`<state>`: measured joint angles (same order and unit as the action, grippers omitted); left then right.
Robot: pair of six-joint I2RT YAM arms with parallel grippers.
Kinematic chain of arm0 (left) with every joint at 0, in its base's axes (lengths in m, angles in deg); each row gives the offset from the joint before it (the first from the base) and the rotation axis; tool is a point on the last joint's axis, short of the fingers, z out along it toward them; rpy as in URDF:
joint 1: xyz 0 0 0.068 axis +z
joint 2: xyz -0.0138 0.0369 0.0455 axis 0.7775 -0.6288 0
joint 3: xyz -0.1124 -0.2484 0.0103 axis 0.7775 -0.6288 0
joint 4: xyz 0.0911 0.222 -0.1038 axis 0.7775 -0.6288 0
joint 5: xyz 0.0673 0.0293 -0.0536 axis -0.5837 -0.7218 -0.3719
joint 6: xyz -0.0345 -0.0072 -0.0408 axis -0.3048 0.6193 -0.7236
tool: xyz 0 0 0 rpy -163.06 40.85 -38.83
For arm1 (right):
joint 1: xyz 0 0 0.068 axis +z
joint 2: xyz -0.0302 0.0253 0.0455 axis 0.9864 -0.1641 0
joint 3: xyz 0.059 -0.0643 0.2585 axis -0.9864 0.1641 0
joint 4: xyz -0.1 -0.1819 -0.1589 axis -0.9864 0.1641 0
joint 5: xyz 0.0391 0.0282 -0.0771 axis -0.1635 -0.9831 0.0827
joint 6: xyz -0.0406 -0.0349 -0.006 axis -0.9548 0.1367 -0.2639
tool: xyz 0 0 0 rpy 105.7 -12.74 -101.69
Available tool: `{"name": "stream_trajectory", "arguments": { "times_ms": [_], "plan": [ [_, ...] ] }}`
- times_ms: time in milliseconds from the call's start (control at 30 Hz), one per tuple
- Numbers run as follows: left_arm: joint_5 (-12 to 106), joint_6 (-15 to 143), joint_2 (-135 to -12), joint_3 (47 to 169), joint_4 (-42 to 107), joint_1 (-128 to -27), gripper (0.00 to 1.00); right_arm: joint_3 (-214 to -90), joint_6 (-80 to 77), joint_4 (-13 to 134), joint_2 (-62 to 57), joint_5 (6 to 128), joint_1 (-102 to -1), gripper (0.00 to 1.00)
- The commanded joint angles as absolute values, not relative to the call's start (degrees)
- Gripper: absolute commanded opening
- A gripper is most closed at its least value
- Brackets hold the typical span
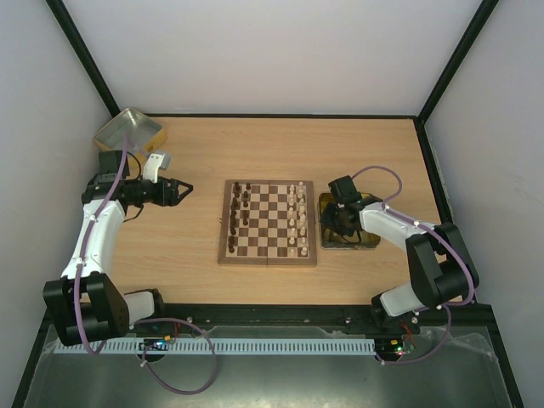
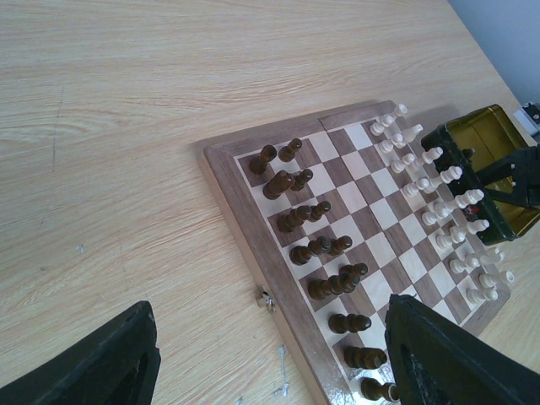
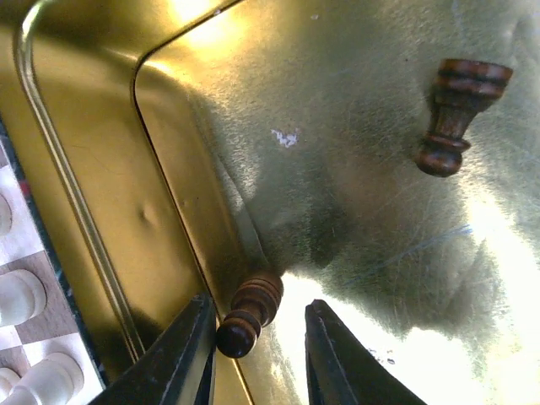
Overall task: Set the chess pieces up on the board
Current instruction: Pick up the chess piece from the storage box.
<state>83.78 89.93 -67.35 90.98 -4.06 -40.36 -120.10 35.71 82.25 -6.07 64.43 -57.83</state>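
The board (image 1: 269, 262) lies mid-table with dark pieces (image 1: 238, 217) along its left side and cream pieces (image 1: 297, 219) along its right. My right gripper (image 1: 340, 223) is down inside the gold tray (image 1: 367, 242). In the right wrist view it (image 3: 257, 337) is closing, its jaws straddling a dark pawn (image 3: 251, 310) lying against the tray wall (image 3: 101, 194). A second dark piece (image 3: 456, 114) lies further in. My left gripper (image 1: 183, 191) is open and empty, left of the board; its wrist view shows the board's rim (image 2: 245, 219) and dark pieces (image 2: 316, 247).
A second metal tin (image 1: 129, 129) stands at the back left corner, behind my left arm. Cream pieces (image 3: 21, 295) show just outside the tray's edge. A small metal clasp (image 2: 267, 299) sticks out from the board's left rim.
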Motion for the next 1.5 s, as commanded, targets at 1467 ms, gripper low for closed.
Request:
{"name": "stream_trajectory", "arguments": {
  "times_ms": [1467],
  "plan": [
    [84.3,90.0,-66.0,90.4,-4.5,-40.1,0.73,-145.9,37.1,108.1,-2.4,77.7,-36.2,0.02]
  ]
}}
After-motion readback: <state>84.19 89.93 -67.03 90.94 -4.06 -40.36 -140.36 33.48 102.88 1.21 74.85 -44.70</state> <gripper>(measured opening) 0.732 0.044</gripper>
